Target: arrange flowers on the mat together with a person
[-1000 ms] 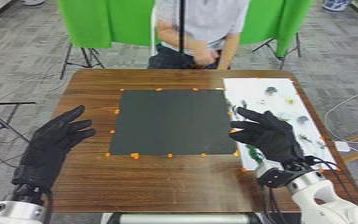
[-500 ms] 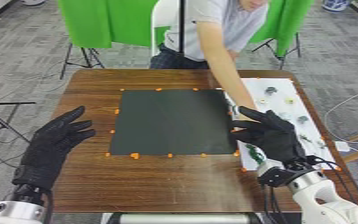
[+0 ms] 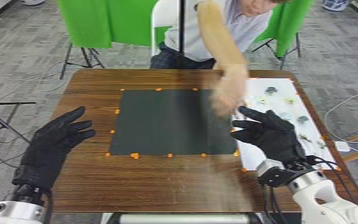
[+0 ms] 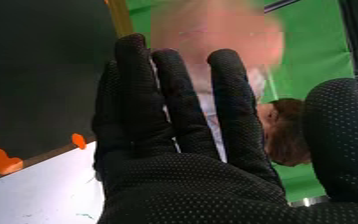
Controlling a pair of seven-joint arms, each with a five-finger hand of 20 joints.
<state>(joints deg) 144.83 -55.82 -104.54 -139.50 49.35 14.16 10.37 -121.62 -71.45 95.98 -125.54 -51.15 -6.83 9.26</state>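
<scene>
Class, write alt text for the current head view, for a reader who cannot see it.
A person's blurred hand reaches over the dark mat's right edge on a brown table. The robot's open right hand is over a white sheet with small flowers; its open left hand is left of the mat.

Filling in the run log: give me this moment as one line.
left hand: open, left of mat | right hand: open, over white sheet | person's hand: blurred, over mat's right edge | flowers: on sheet
</scene>
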